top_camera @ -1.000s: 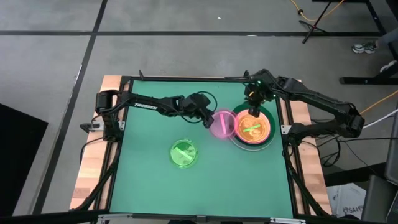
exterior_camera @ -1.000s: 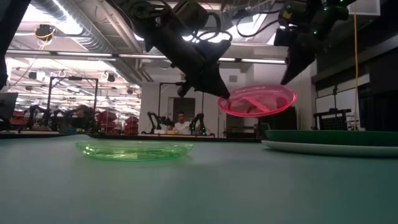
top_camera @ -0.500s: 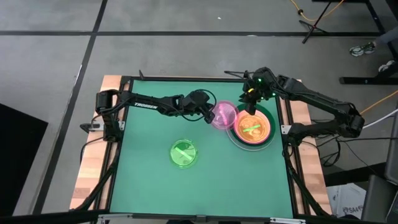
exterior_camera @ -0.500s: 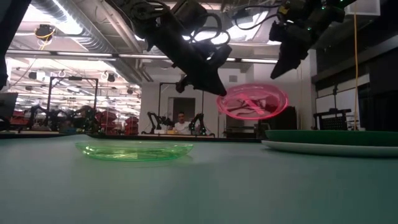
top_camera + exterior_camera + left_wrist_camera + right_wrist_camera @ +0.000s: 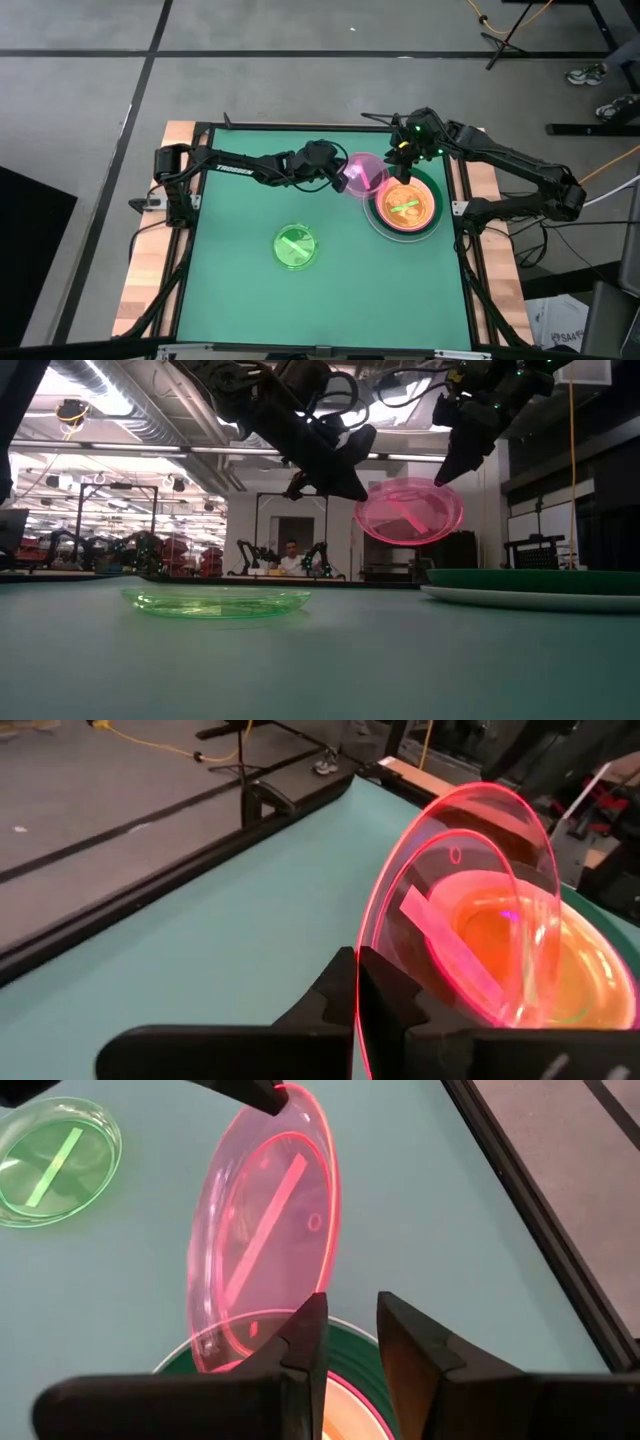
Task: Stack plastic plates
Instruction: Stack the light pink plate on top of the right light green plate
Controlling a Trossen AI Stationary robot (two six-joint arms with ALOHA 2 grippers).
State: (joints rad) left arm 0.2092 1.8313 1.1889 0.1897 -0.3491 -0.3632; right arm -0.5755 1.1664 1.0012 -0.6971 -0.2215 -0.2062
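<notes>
The translucent pink plate [image 5: 362, 174] is held up in the air, tilted steeply on edge, just beside the stack [image 5: 404, 205] on the green surface [image 5: 240, 290]. Its rim is pinched by the left gripper [image 5: 339, 176], whose fingers [image 5: 340, 990] are clamped tight on the plate's edge; the plate's centre bar is seen clearly in the right wrist view [image 5: 262, 1230]. In the low view the pink plate [image 5: 409, 511] hangs well above the surface, with its face turned towards the camera.

The right gripper [image 5: 403, 160] is poised above the far edge of the stack, just beside the pink plate. Its fingers [image 5: 308, 1342] are parted by a narrow gap and nothing is gripped between them.

The stack itself is made up of a dark green plate [image 5: 372, 212] at the rim, with pink and orange plates [image 5: 420, 199] nested inside and a lime green strip [image 5: 405, 208] on top. In the low view only its dark green rim over a pale one [image 5: 530, 588] can be made out.

Well apart from the stack, nearer the front of the surface, a lime green plate [image 5: 296, 246] lies flat by itself. The left arm [image 5: 245, 168] is stretched across towards the stack.
</notes>
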